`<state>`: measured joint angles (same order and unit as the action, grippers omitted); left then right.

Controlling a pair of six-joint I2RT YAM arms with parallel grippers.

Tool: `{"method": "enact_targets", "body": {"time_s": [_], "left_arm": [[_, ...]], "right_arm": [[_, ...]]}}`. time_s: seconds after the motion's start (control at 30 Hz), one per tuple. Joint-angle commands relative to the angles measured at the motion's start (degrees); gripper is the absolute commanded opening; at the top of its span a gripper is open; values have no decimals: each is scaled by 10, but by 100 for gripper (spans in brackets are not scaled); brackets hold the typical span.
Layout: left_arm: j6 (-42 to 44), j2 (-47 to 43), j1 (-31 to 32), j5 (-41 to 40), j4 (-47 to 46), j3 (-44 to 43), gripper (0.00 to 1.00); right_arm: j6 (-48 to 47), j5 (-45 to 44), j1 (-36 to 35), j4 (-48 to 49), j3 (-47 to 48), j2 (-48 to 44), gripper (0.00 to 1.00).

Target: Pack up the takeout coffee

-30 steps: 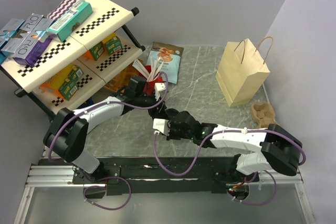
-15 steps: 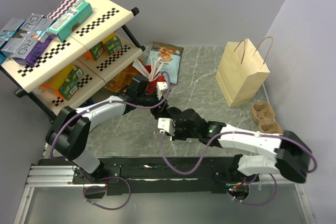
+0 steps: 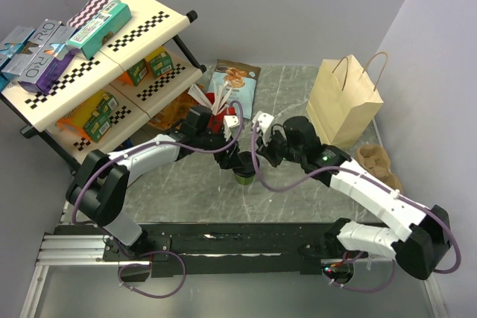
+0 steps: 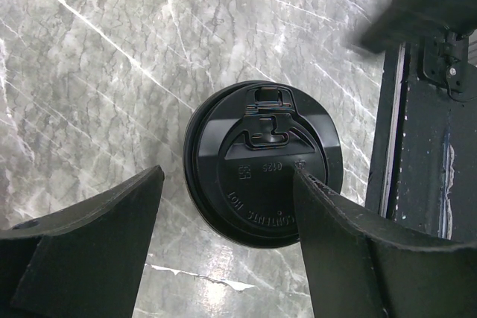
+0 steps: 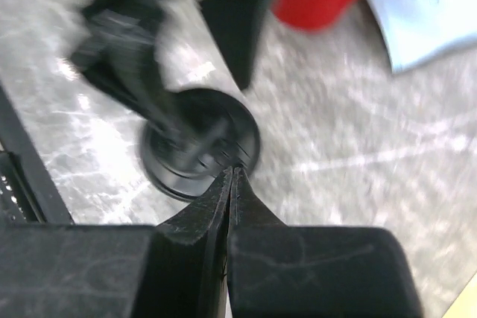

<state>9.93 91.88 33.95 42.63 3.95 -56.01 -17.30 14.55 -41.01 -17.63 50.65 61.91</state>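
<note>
The dark-green coffee cup (image 3: pixel 243 176) stands upright on the marble table (image 3: pixel 298 94), just in front of the 2 arms' meeting point, its black lid (image 4: pixel 264 173) on top. The left gripper (image 4: pixel 225 176) is right beside it with its jaws spread, 1 finger on each side of the lid and nothing held.

The left arm reaches in from the near-left corner, forearm stretched low across the table and wrist turned so the fingers point mostly sideways. The right arm arcs up from the near-right corner and bends back toward the centre. The right gripper (image 5: pixel 231 173) has its jaws pressed together and empty, its tip aimed at the lid's edge from the far side.

The step in hand looks like pressing the lid on. In the wrist view the lid sits nearer the right-hand finger, so a small shift would centre the cup. For the pickup, the fingers should then drop below the lid's rim and close gently on the paper wall, since a hard squeeze could crumple it or pop the lid. The cup should be kept level on the way.

The paper bag (image 3: pixel 344 106), the likely destination, stands open at the far right, well apart. The red cup (image 3: pixel 216 106) of stirrers stands near, behind the left wrist.
</note>
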Motion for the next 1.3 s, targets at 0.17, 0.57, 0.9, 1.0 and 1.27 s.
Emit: {"method": "enact_targets", "body": {"time_s": [0.17, 0.57, 0.9, 1.0, 1.27], "left_arm": [[95, 16, -1, -116, 149, 4, 76], [78, -31, -2, -45, 135, 4, 78], [24, -6, -5, -7, 83, -25, 79], [13, 4, -6, 3, 72, -40, 80], [-30, 7, -13, 26, 59, -64, 80]], "right_arm": [[82, 62, 57, -39, 29, 61, 0], [132, 144, 92, -47, 60, 104, 0], [147, 152, 129, -57, 83, 143, 0], [148, 159, 139, -59, 93, 155, 0], [171, 211, 177, -70, 116, 175, 13]]}}
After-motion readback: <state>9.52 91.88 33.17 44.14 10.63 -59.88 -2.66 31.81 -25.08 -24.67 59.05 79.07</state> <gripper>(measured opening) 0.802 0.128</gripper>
